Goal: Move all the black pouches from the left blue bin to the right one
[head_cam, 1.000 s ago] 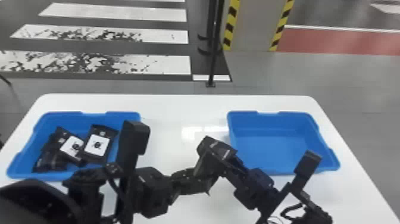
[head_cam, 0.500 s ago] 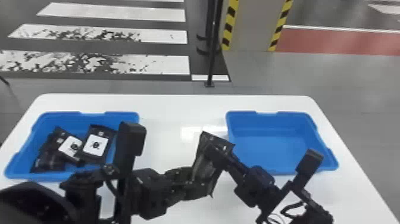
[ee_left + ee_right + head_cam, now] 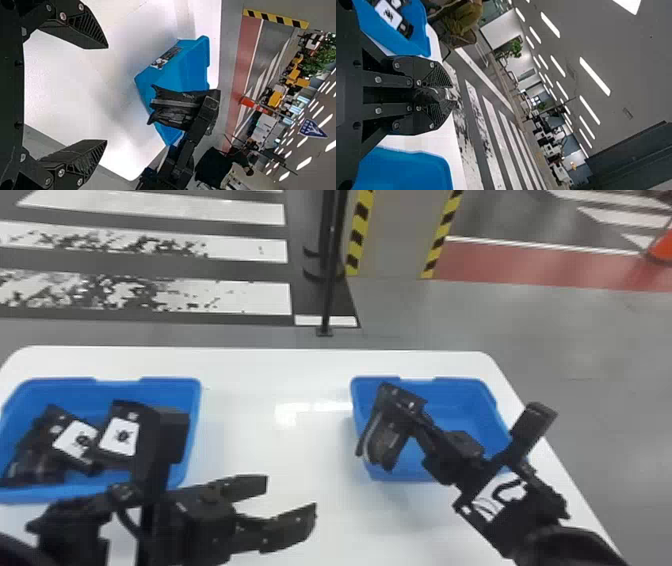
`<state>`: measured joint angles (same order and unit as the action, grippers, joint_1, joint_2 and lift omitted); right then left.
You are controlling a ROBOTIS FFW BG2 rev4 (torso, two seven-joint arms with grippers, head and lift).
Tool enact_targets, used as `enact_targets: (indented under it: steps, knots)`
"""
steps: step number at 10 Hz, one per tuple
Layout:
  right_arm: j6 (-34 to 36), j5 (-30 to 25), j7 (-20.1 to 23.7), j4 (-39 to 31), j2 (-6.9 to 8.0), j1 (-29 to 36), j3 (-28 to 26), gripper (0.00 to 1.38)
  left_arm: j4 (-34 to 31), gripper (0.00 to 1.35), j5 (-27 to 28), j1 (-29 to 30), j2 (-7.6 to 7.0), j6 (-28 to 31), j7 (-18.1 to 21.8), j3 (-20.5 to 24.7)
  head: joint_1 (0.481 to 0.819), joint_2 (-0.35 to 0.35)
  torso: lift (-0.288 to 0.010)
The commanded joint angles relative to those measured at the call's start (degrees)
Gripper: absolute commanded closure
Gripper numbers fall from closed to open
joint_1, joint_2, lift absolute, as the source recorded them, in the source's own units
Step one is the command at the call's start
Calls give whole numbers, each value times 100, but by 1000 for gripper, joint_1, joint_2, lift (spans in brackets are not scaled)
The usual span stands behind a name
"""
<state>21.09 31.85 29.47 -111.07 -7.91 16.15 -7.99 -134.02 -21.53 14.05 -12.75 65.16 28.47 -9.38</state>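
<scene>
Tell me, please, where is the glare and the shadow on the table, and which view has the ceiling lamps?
Head view: glare on the table, between the left bin and the right bin; left wrist view: soft shadow on the table beside the right bin, ceiling lamps too; right wrist view: rows of bright ceiling lamps.

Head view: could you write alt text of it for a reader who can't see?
A robot's right end effector holds a black pouch over the right blue bin. Its left end effector is open and empty above a white table, near the left blue bin, where more pouches lie, two with white labels.
</scene>
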Motion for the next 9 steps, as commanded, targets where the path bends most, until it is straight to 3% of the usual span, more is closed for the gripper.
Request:
enact_targets:
  steps: [1, 3, 4, 5, 6, 8, 9]
  knots:
    - [-42, -317, -29, 539, -132, -448, -355, 1277, -21, 185, -18, 57, 9, -19, 0, 104, 695, -218, -140]
    - [-112, -660, -126, 1256, -228, -983, -606, 1213, -21, 185, -18, 57, 9, -61, 0, 195, 695, -281, -140]
    - [-197, -752, -196, 1622, -246, -1166, -652, 911, -21, 185, 5, 29, 9, -89, 0, 275, 695, -293, -140]
    - [-548, -1072, -310, 1664, -228, -1151, -766, 412, -21, 186, 39, 15, 9, -146, -9, 367, 695, -307, -140]
    - [-661, -1289, -389, 1523, -184, -997, -846, 71, -21, 186, 85, 15, 18, -174, -9, 527, 695, -319, -140]
    - [-1294, -2008, -635, 652, 0, -181, -892, 145, -21, 186, 222, 15, 27, -174, -26, 881, 695, -320, -140]
    - [-1758, -2157, -714, 398, 185, 255, -880, 157, -21, 186, 359, -14, 27, -188, -88, 1075, 695, -314, -140]
